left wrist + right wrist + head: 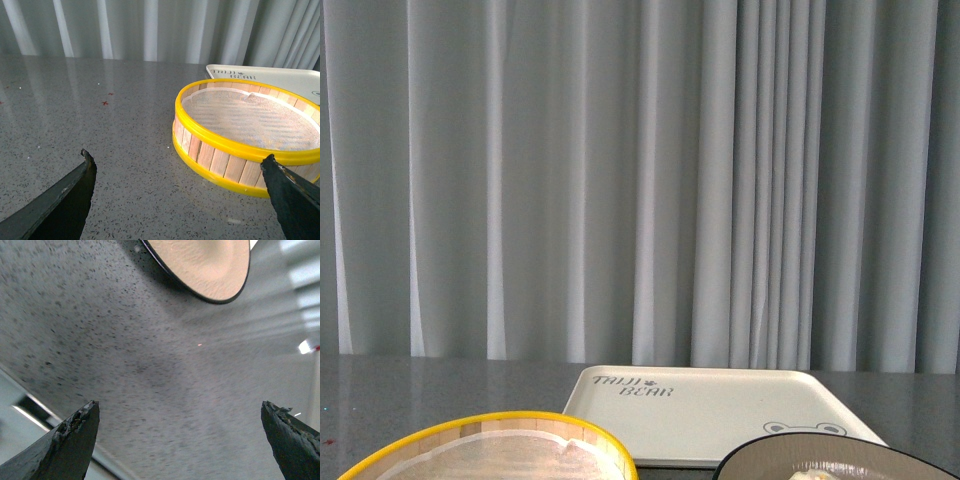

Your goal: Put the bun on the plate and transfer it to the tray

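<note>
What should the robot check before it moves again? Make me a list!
1. Left gripper open and empty: ok.
2. Right gripper open and empty: ok.
3. Steamer basket holds only its liner, no bun: ok.
4. Bun on the plate: cannot tell. Only a pale sliver shows at the front view's bottom edge.
5. Tray bare where it shows, with room for the plate: ok.
6. Plate already on the tray: not ok. It sits nearer than the tray.
</note>
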Tool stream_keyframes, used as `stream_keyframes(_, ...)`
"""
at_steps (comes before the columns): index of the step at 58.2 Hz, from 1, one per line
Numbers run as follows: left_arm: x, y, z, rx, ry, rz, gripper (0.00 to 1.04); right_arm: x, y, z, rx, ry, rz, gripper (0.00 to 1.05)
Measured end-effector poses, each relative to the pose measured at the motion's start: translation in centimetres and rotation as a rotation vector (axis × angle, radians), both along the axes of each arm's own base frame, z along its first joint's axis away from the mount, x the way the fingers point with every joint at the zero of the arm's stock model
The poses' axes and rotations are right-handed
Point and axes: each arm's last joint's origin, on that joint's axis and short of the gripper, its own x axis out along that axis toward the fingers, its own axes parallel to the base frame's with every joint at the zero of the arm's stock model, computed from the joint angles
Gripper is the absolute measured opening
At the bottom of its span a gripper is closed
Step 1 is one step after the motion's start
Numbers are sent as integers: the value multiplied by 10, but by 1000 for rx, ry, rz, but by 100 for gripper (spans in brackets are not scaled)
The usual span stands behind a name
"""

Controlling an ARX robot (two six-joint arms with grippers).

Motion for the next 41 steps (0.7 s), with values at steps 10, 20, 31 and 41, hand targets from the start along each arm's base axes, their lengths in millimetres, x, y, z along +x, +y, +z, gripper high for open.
stream_keyframes(10,0,0,0,0,-1,0,98,20,3,-7,-295,-93,249,96)
stream_keyframes(20,0,0,0,0,0,0,98,36,21,-16,-362,-79,421,96)
stream_keyframes(31,0,0,0,0,0,0,98,47,37,-22,-347,-111,482,96)
stream_keyframes(41,0,0,0,0,0,0,98,48,36,-25,-354,-111,472,96)
